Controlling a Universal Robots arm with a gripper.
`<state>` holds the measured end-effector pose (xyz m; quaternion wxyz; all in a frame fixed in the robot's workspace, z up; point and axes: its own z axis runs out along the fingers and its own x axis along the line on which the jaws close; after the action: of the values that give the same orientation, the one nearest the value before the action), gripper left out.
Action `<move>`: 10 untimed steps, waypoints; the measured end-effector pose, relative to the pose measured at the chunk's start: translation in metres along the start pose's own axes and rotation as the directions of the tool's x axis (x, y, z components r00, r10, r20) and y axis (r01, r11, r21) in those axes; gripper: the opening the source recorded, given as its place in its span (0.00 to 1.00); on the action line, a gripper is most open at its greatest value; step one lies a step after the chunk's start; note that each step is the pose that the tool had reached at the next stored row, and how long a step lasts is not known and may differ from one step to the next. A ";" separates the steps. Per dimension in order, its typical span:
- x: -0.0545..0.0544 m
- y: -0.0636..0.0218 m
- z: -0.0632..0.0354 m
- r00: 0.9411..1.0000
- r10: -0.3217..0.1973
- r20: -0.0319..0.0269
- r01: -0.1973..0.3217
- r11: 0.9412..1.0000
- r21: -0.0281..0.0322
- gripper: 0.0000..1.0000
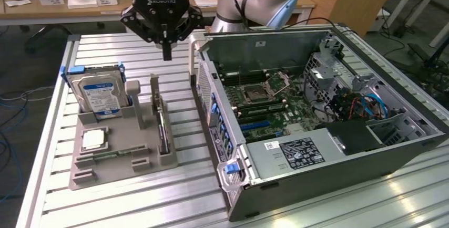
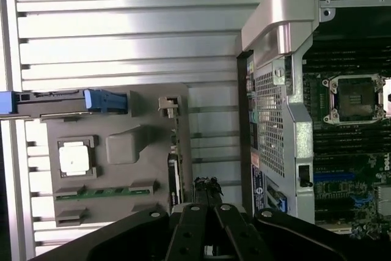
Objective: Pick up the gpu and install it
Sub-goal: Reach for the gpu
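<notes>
The gpu (image 1: pixel 163 129) is a thin dark card standing edge-on in a slot along the side of the grey holder tray (image 1: pixel 119 171) that faces the computer case. In the wrist view the gpu (image 2: pixel 174 172) runs along the tray's (image 2: pixel 146 166) edge. My gripper (image 1: pixel 167 53) hangs above the table between the tray and the computer case, well above and to the side of the card. Its black fingers are pressed together, shut on nothing. From the wrist, the fingertips (image 2: pixel 206 189) sit just beside the card, over bare table slats.
An open computer case (image 1: pixel 393 149) lies on the exterior view's right, its motherboard (image 1: pixel 270 99) exposed. The tray also holds an upright blue-labelled hard drive (image 1: pixel 98 94), a silver chip (image 1: pixel 93 138) and a green memory stick (image 1: pixel 112 155). A cluttered desk stands behind.
</notes>
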<state>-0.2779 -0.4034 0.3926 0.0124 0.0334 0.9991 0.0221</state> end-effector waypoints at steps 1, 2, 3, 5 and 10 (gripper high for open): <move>0.002 -0.0005 0.0000 1.000 0.000 0.000 0.000 1.000 0.000 0.11; 0.003 -0.0009 -0.0001 1.000 -0.001 0.000 0.001 1.000 0.000 0.11; 0.005 -0.0014 -0.0001 1.000 -0.002 0.000 0.002 1.000 0.000 0.11; 0.009 -0.0025 -0.0002 1.000 -0.003 0.000 0.003 1.000 0.000 0.11; 0.017 -0.0048 -0.0004 1.000 -0.006 0.000 0.006 1.000 0.000 0.11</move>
<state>-0.2953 -0.4070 0.3924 0.0123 0.0302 0.9992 0.0222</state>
